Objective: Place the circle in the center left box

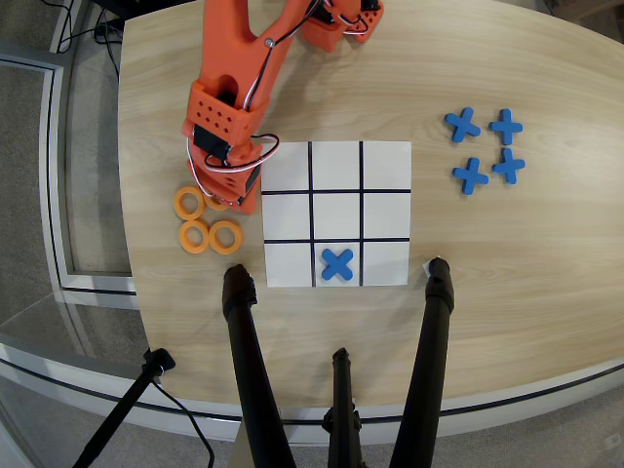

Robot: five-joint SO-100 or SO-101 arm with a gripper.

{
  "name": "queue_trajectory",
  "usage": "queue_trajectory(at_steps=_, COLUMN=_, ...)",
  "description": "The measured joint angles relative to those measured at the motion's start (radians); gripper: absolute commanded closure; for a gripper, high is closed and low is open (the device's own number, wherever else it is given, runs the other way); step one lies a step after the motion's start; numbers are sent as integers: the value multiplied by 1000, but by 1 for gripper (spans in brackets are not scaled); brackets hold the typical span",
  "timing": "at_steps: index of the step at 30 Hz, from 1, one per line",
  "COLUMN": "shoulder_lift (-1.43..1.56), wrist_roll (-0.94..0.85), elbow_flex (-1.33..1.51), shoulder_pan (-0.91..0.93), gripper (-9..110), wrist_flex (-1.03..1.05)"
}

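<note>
Four orange rings lie on the table left of the grid sheet: two (189,203) above, two (194,236) (225,236) below. My orange gripper (237,193) points down right beside them, at the sheet's left edge, and covers the spot next to the upper left ring. The fourth ring is partly hidden under there. The arm's body hides the jaws, so I cannot tell how they stand. The middle-row, picture-right cell (385,216) of the 3x3 grid is empty. A blue cross (337,264) lies in the bottom middle cell.
Several blue crosses (486,148) lie in a cluster on the wood table, right of the sheet. Black tripod legs (244,341) (435,322) (339,390) reach in over the table's near edge just below the sheet. The arm's base (341,19) stands at the far edge.
</note>
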Motion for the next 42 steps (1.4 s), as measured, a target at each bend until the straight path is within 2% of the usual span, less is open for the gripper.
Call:
queue_trajectory(at_steps=7, shoulder_lift=20, wrist_roll=-2, elbow_flex=77, shoulder_pan=-12, gripper=102, wrist_flex=-100)
queue_trajectory(at_steps=26, shoulder_lift=83, wrist_roll=18, elbow_flex=144, shoulder_pan=-12, gripper=102, wrist_flex=-100)
queue_trajectory(at_steps=34, shoulder_lift=334, wrist_roll=87, elbow_flex=273, shoulder_pan=-110, gripper=102, wrist_flex=55)
queue_trajectory(at_steps=42, shoulder_lift=738, wrist_roll=176, elbow_flex=459, shoulder_pan=-331, gripper=102, wrist_flex=195)
